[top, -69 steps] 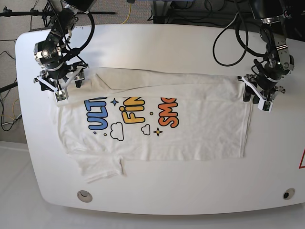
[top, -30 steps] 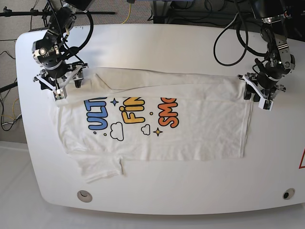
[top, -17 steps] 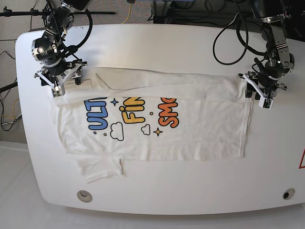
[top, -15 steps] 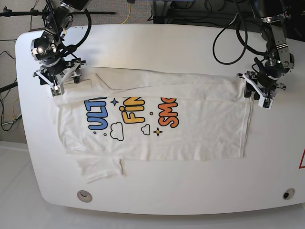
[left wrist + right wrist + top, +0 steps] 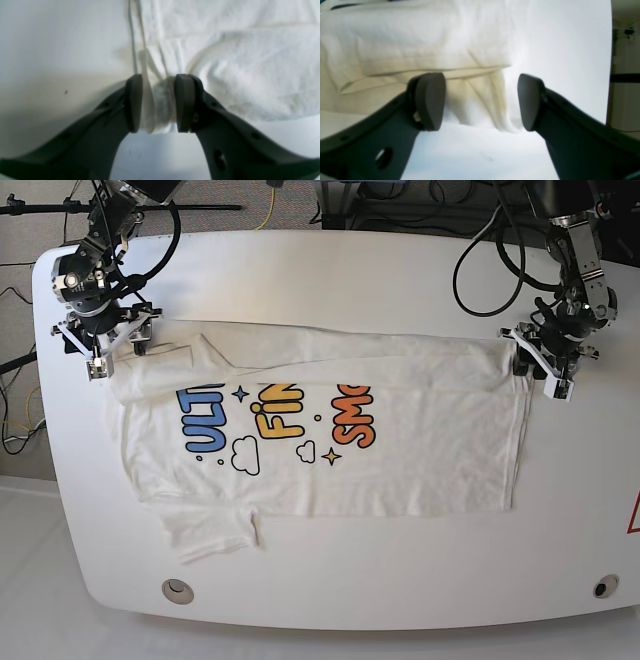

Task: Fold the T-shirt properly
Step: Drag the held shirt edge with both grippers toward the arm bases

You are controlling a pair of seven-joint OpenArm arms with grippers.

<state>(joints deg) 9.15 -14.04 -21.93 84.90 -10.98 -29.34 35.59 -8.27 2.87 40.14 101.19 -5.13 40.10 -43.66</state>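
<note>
**A:** What lies on the table (image 5: 400, 270)?

**B:** A white T-shirt (image 5: 400, 440) spread nearly flat across the middle of the round-cornered white table, printed side up. Blue, yellow and orange cartoon letters run across its chest, with small clouds and stars beside them. A band of cloth along its far edge is folded over onto the shirt. One short sleeve sticks out at the near left of the shirt.

**A:** Where are the claws, taking the shirt as the marker?

**B:** The left gripper (image 5: 543, 366) sits at the shirt's far right corner in the base view. Its wrist view shows the left gripper (image 5: 156, 103) with dark pads (image 5: 184, 102) part open on either side of the T-shirt's edge, so it does not grip the cloth. The right gripper (image 5: 97, 345) is at the shirt's far left corner. Seen from its wrist, the right gripper (image 5: 481, 101) has its jaws spread wide, with a fold of the T-shirt (image 5: 420, 45) lying between them; the pads do not press it.

**A:** Any boxes or bins holding things?

**B:** I see only the shirt and the table.
</note>
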